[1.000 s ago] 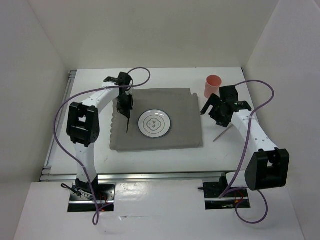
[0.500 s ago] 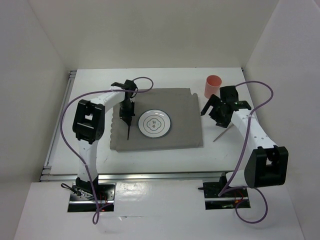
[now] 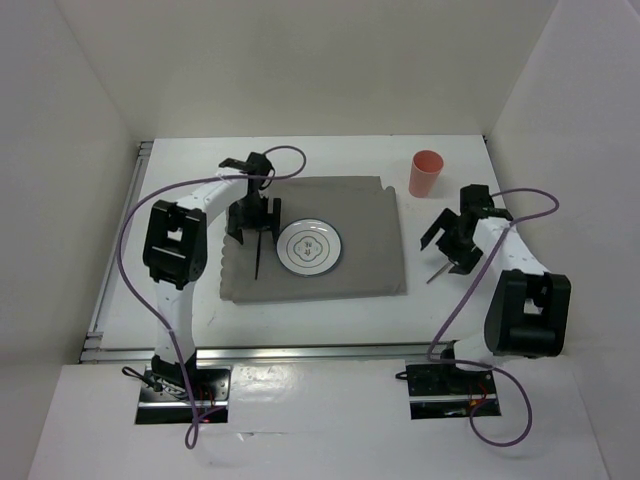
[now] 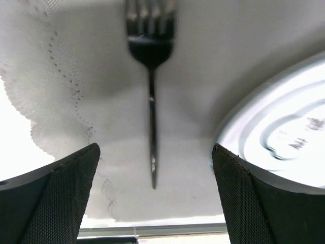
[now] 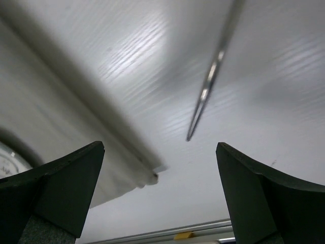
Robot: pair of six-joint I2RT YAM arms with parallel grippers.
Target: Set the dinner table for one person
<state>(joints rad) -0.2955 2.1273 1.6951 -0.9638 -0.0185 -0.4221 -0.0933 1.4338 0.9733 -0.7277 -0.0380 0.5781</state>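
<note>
Closest to you on the right, a thin metal utensil (image 3: 436, 275) lies on the bare worktop (image 3: 320, 320), just beside the right edge of the mat (image 3: 370, 225); you cannot tell from these views which kind it is. Its long axis runs on a slant, with the near end toward the mat and the far end out to the right. Your right hand (image 3: 452, 248) hangs over that far end. The right wrist view shows its fingers (image 5: 56, 193) spread wide with nothing between them, and the utensil's tapered end shows in the gap. A little farther back on the left, the fork (image 3: 258, 257) lies flat on the mat, just left of the plate (image 3: 310, 246) and apart from it, with its long axis running near to far. Your left hand (image 3: 252, 220) sits over the fork's far end. Its fingers (image 4: 66, 198) are wide apart on either side of the handle, touching nothing and holding nothing. The fork looks set, so the slanted utensil is probably the next piece. The right hand is much the nearer of the 2. The free strip of mat right of the plate lies to that hand's left, so you would carry the utensil that way and turn it parallel to the fork. Farthest back, the cup (image 3: 425, 174) stands upright on the worktop beyond the mat's far right corner, clear of the cloth.
</note>
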